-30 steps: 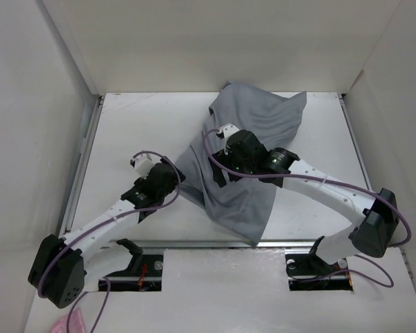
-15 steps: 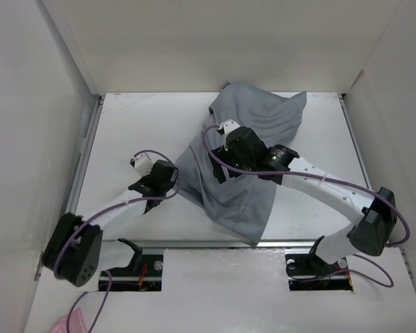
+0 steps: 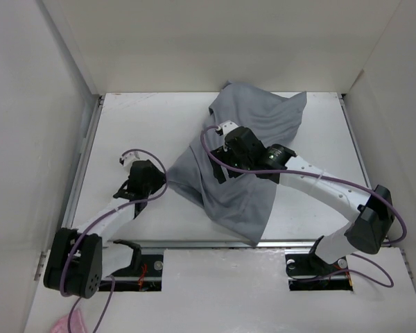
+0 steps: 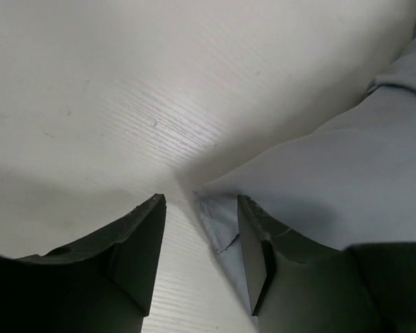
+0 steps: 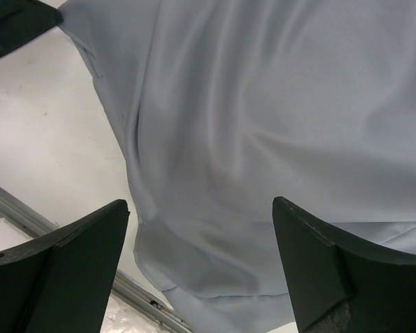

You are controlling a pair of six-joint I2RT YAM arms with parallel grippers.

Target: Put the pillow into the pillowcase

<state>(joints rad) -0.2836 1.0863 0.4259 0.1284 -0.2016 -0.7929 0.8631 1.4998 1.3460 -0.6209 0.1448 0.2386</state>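
Found grey, wrinkled pillowcase (image 3: 263, 121) sprawled diagonally mid-table (image 3: 145, 125), left gripper (image 4: 201, 208) part-open astride its left corner without pinching it, right gripper (image 5: 200, 205) spread wide over its middle, gripping nothing.

The left arm (image 3: 107, 216) and right arm (image 3: 319, 184) have white link shells, black joint housings and looping purple cables (image 3: 140, 150). The left gripper (image 4: 201, 201) and right gripper (image 5: 200, 202) have dark, matte, wedge-shaped fingers (image 5: 76, 263).
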